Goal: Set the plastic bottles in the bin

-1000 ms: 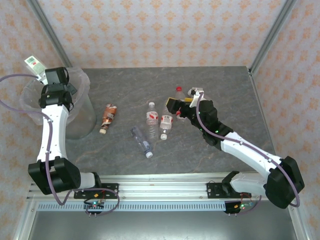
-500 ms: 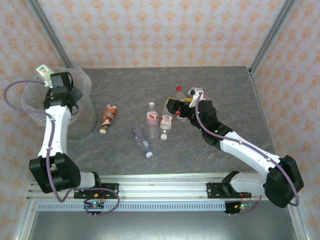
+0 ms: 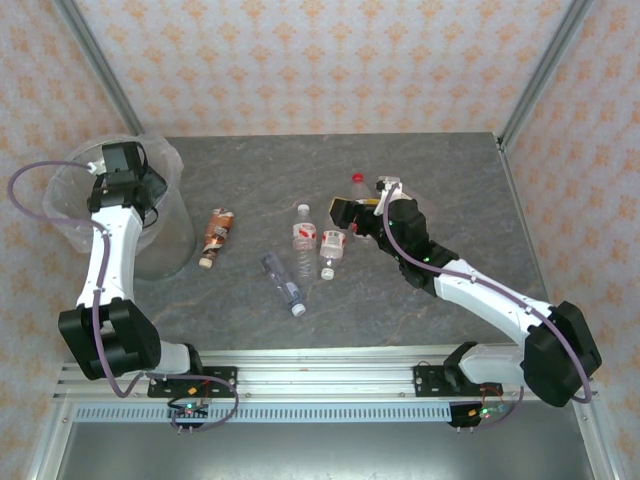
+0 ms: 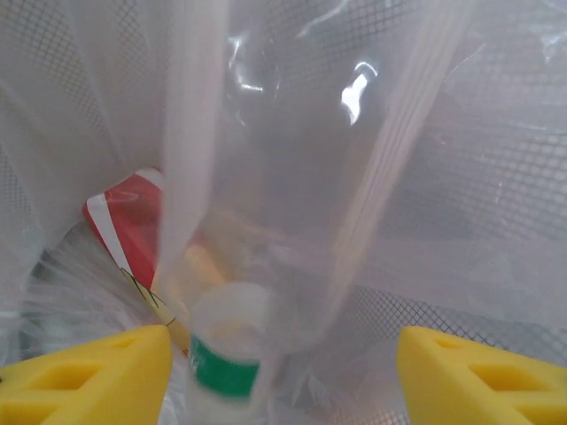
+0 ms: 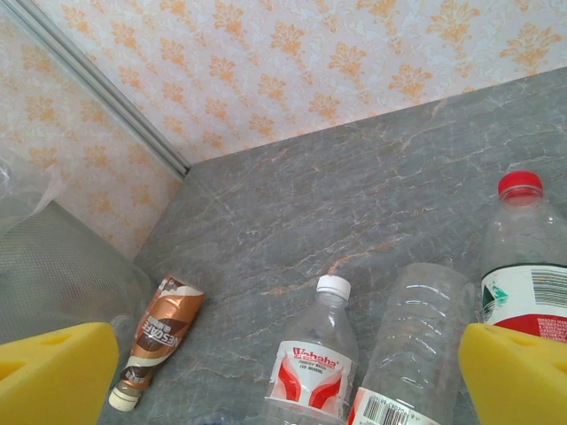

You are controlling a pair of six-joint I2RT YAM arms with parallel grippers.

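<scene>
Over the bin (image 3: 168, 245) the left gripper (image 4: 283, 354) stands parted, a green-capped bottle (image 4: 226, 354) loose beneath it; the other clear bottles (image 3: 303, 238) sit right of the bin, nearest the wide-open right gripper (image 5: 288, 367).

Grey marbled table (image 3: 450, 180) meets orange-patterned walls (image 3: 320, 60).

The white, black-jointed left arm (image 3: 100, 260) rises from its base at the near edge of the grey marbled table (image 3: 450, 170) and runs along the left edge to the far-left corner. There its black wrist tips downward. The left gripper (image 4: 283, 376) has its yellow wedge-shaped fingertips (image 4: 84, 376) spread well apart. The white right arm (image 3: 480, 295) stretches low from the near-right corner diagonally toward the table's middle. The right gripper (image 3: 355, 212) points toward the left edge, its yellow fingertips (image 5: 518, 376) set wide apart.
</scene>
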